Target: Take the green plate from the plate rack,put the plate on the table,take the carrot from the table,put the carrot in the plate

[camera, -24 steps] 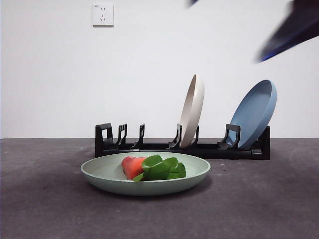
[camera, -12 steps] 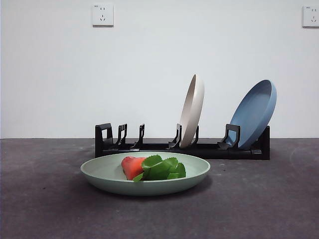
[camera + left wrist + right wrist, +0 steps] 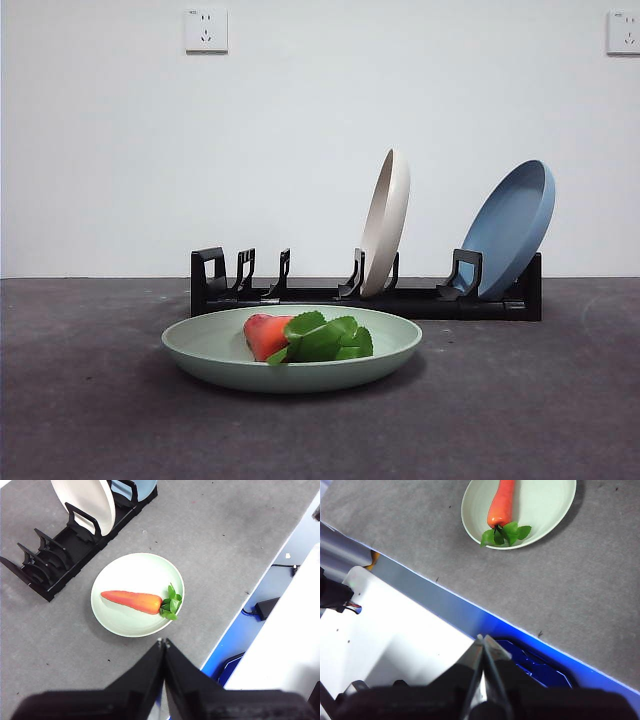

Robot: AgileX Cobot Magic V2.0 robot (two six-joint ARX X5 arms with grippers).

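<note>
The green plate (image 3: 292, 350) lies flat on the table (image 3: 520, 400) in front of the plate rack (image 3: 300, 295). The carrot (image 3: 305, 337) lies inside it. Plate (image 3: 137, 594) and carrot (image 3: 142, 600) also show in the left wrist view, and plate (image 3: 540, 510) and carrot (image 3: 502, 505) in the right wrist view. My left gripper (image 3: 163, 642) is shut and empty, high above the table's front edge. My right gripper (image 3: 483, 639) is shut and empty, raised off the table's edge. Neither shows in the front view.
A beige plate (image 3: 386, 222) and a blue plate (image 3: 512, 228) stand upright in the rack's right half; they also show in the left wrist view (image 3: 87, 500). The rack's left slots hold nothing. The table's front edge (image 3: 470, 611) runs close to the plate.
The dark arm that was at the front view's top right a second ago has left the picture. The plate and carrot have not moved.
</note>
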